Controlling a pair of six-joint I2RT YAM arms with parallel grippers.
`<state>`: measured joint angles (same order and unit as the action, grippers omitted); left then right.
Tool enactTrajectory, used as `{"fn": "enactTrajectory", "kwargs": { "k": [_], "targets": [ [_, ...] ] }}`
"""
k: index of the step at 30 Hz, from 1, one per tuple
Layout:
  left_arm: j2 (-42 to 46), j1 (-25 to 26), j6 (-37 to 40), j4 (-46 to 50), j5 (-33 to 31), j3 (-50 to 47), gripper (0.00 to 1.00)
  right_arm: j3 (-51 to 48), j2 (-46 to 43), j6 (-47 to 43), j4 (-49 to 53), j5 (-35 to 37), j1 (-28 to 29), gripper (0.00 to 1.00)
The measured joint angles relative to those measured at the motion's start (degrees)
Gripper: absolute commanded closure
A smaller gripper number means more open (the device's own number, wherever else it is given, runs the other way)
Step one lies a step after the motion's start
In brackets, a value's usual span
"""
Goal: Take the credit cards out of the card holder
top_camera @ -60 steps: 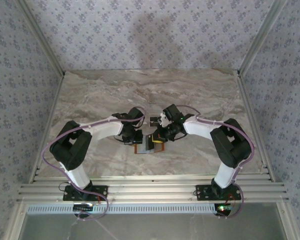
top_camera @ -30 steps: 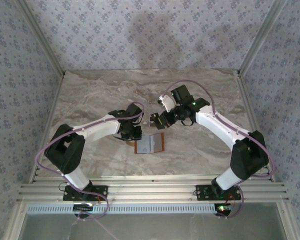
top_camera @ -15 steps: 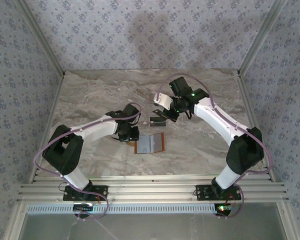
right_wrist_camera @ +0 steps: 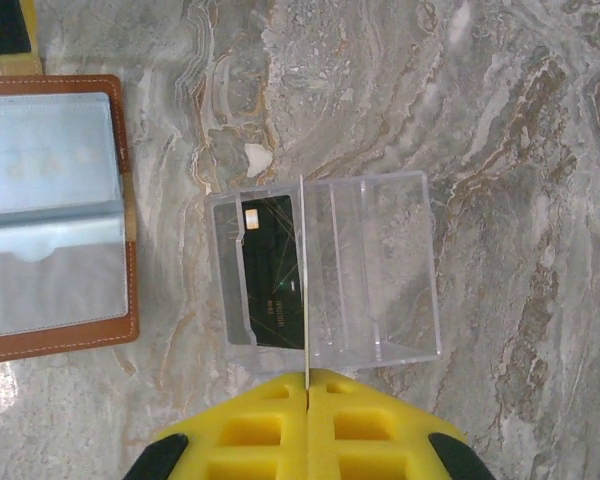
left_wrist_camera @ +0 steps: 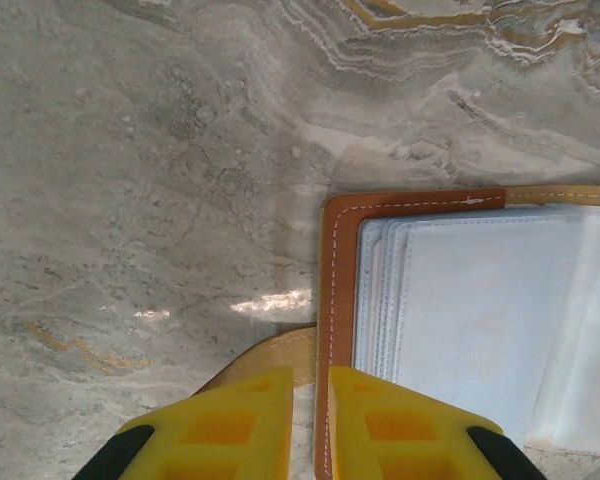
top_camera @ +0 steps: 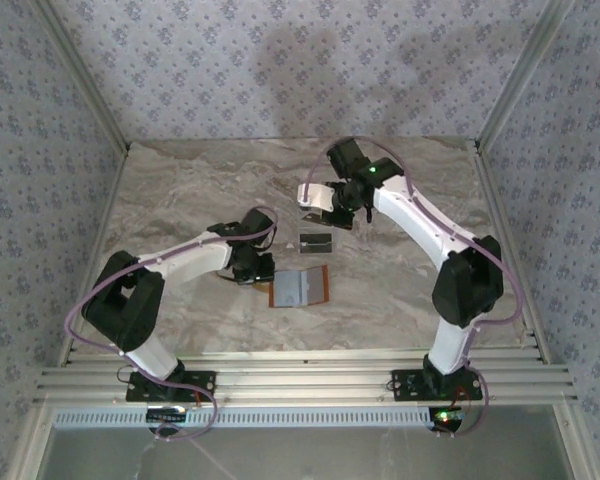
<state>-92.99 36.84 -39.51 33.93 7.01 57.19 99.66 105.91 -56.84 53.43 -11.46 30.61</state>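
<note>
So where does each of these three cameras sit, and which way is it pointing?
Top external: above and behind, looking down at the grey marble-patterned table; left arm and right arm show.
Left wrist: arm-mounted, facing down past the yellow left gripper at the tan-brown leather card holder.
Right wrist: arm-mounted, facing down past the yellow right gripper at a clear plastic box holding a dark card.
Shared: all three show the card holder.

A clear plastic box (right_wrist_camera: 370,270) with a middle divider sits on the veined grey-brown marble counter (top_camera: 180,190), near its middle. Pale walls (top_camera: 280,60) with a small floral print enclose three sides. Aluminium rails (top_camera: 300,380) run along the near edge.
</note>
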Motion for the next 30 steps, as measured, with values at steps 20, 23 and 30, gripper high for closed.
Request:
{"fn": "enactTrajectory", "kwargs": {
  "k": [20,23,30],
  "targets": [
    [0.00,-0.11,-0.17,-0.90,0.92,-1.29,0.81,15.28,15.85,-2.19,12.94,1.44,0.90,1.00],
    [0.00,-0.09,-0.15,-0.85,0.92,-1.29,0.81,16.13,16.94,-2.19,14.82,1.40,1.20,1.00],
    [0.00,-0.11,-0.15,-0.68,0.92,-1.29,0.81,18.60,20.50,-2.16,16.70,1.42,1.68,1.00]
  ]
}}
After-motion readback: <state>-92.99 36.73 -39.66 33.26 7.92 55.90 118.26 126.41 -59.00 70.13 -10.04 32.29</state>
